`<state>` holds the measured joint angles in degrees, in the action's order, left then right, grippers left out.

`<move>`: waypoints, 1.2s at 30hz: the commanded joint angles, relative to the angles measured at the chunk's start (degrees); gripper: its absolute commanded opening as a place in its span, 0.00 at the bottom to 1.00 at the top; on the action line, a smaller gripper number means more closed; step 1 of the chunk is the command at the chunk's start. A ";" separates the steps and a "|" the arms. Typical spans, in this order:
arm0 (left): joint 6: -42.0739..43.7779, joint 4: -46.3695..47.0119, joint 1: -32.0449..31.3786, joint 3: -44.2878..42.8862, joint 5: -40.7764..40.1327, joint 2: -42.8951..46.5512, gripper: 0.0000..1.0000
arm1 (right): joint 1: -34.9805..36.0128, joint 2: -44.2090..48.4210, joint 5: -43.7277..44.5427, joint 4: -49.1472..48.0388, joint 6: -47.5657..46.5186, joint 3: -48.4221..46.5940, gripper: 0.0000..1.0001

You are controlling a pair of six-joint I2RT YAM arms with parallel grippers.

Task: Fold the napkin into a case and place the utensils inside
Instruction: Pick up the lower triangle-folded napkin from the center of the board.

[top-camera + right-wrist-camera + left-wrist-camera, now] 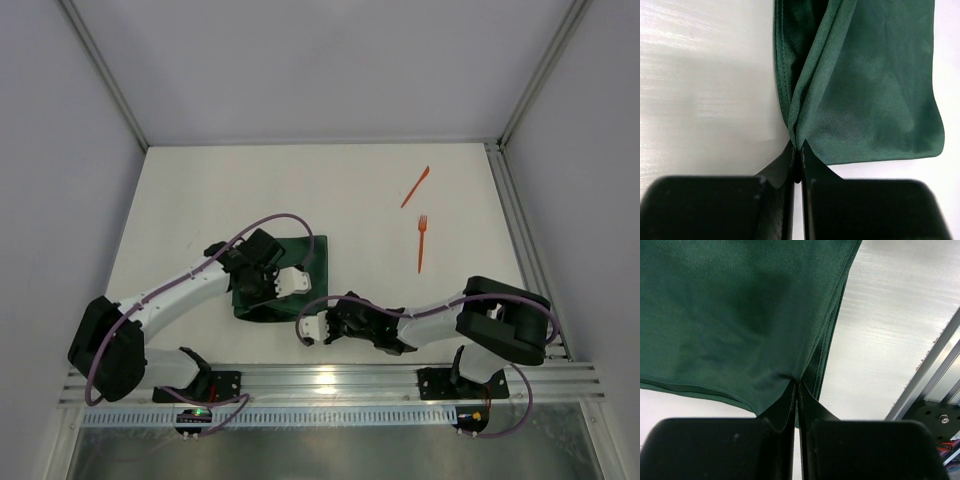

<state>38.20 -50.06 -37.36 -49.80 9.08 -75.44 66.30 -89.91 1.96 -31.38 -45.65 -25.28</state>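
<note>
- Napkin [305, 262]: dark green, folded into a layered block on the white table [230, 190], partly hidden under both wrists in the overhead view. Not yet a narrow case; several stacked layers visible along one edge in the wrist views.
- Left gripper [798, 390]: pressed together on a pinch of the napkin's hem, cloth puckering into the closed jaws; sits over the napkin's left part.
- Right gripper [797, 152]: likewise pinching the napkin, at a gathered ridge of layers near its edge; reaches in from the napkin's near right side.
- Fork [421, 243]: orange, lying flat well right of the napkin, clear of both arms.
- Knife [415, 187]: orange, pointed, beyond the fork and farther from the napkin, angled.
- Frame rail [935, 360]: aluminium, just off the napkin's near edge, seen in the left wrist view.
- Judged step: fold in progress, both ends gripped, utensils untouched.
- Risk: uneven number of layers caught in either pinch; a lift could then peel the stack open instead of folding it.
- Risk: arms pulling apart too hard; thin hem could slip from the left jaws.
- Risk: wrists close together over the napkin; a crossing move could bump them.
- Risk: fold dragged toward the rail, cloth snagging there.
</note>
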 commanded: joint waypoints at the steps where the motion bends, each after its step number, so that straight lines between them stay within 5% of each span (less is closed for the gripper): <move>1: 1.09 -0.82 0.45 0.14 1.82 -0.41 0.00 | -0.03 -0.80 0.33 3.77 3.02 -1.00 0.04; 14: 2.15 -4.69 1.24 1.11 8.93 2.40 0.38 | -6.62 3.25 -13.10 9.49 17.17 -5.39 0.04; 30: 2.50 -12.51 7.39 -3.46 23.52 8.81 0.42 | -13.30 2.02 -28.67 12.04 34.83 -9.79 0.04; 36: -0.66 -6.31 8.10 -3.03 20.46 11.01 0.47 | -14.44 -1.93 -31.83 12.66 38.87 -12.34 0.04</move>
<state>39.29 -60.42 -29.58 -51.83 29.36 -66.32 52.25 -90.15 -26.11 -17.91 -11.00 -35.29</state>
